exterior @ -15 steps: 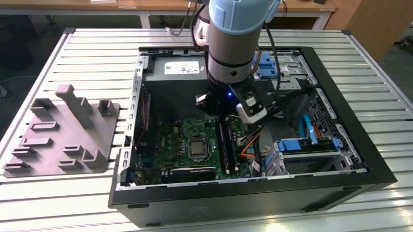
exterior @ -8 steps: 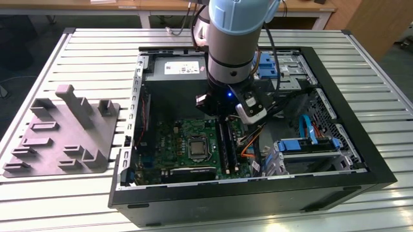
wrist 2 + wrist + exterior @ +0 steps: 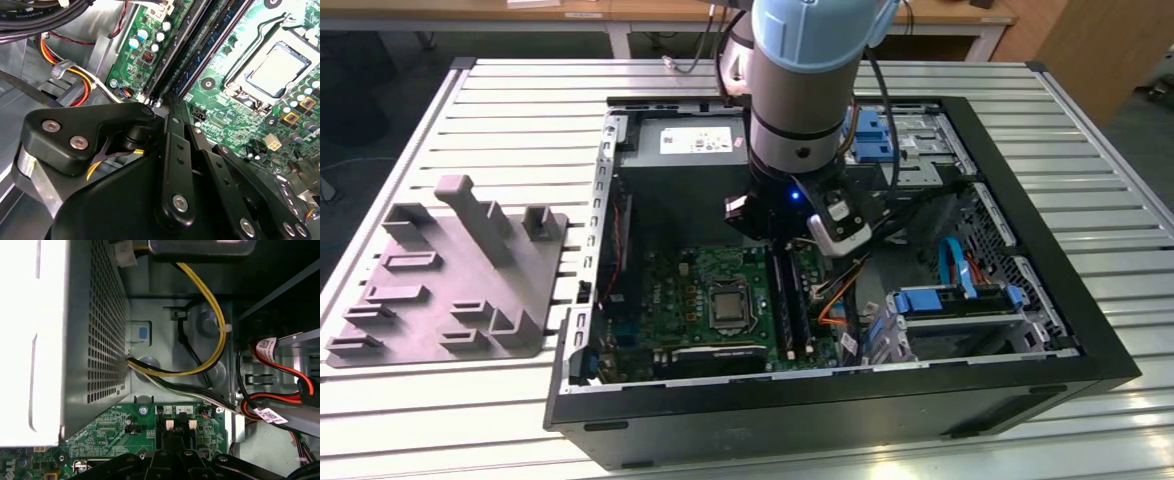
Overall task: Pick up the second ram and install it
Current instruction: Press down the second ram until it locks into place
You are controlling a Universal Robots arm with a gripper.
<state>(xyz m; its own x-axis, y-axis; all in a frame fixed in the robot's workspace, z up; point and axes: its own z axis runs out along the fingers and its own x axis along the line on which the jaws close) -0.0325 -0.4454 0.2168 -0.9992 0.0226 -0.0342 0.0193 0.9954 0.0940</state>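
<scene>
Black linkage bars of the gripper (image 3: 170, 107) are seen closest in the second wrist view, drawn together to a narrow tip directly over the memory slots (image 3: 200, 47) of the motherboard (image 3: 235, 65). The fingers appear closed, at the end of a dark strip that runs away from them along a slot; this strip is judged to be the ram (image 3: 212, 42), standing in or on its slot, though whether it is gripped or merely touched cannot be told. In the exterior view the gripper (image 3: 781, 238) is lowered inside the open case (image 3: 1067, 300), with the slots (image 3: 790, 300) just below it, the CPU socket (image 3: 724, 303) beside them, and the grey power supply (image 3: 687, 145) behind the arm. In the first wrist view the perforated power supply (image 3: 95, 330), yellow and black cables (image 3: 200, 355) and the white slot latches (image 3: 180, 424) are shown just beyond the gripper (image 3: 172, 460). A grey fixture (image 3: 447, 275) lies well apart, outside the case. Risks, as judged: a tilted or off-slot stick could jam or bend if pressed; a reversed notch would block seating; latches left open would leave one end raised; nearby cables could be snagged by the linkage.
</scene>
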